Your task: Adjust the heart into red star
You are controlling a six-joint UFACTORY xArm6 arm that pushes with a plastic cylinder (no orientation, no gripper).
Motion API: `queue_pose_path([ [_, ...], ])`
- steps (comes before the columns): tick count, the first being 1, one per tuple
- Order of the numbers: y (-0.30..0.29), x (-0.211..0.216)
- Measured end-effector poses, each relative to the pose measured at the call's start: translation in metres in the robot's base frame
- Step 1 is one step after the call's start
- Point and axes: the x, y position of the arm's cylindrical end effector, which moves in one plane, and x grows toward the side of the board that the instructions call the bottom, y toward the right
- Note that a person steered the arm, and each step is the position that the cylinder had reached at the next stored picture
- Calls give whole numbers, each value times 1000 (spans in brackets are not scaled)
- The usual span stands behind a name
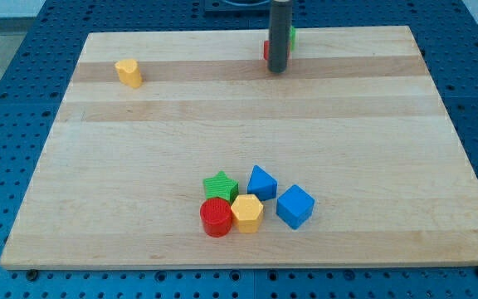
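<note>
A yellow heart block [128, 72] lies near the board's top left. My tip [278, 71] rests on the board at the top centre, far to the right of the heart. A red block [266, 51], its shape mostly hidden by the rod, peeks out just left of the rod and behind the tip. A green block [292, 36] shows on the rod's right side, also partly hidden.
A cluster sits near the bottom centre: a green star [220, 185], a red cylinder [217, 218], a yellow hexagon [246, 213], a blue triangle block [261, 182] and a blue cube [295, 206]. The wooden board [372, 124] lies on a blue perforated table.
</note>
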Motion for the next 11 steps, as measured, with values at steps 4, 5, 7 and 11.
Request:
queue_pose_path([
  [4, -149, 123],
  [5, -251, 118],
  [7, -284, 29],
  [11, -238, 39],
])
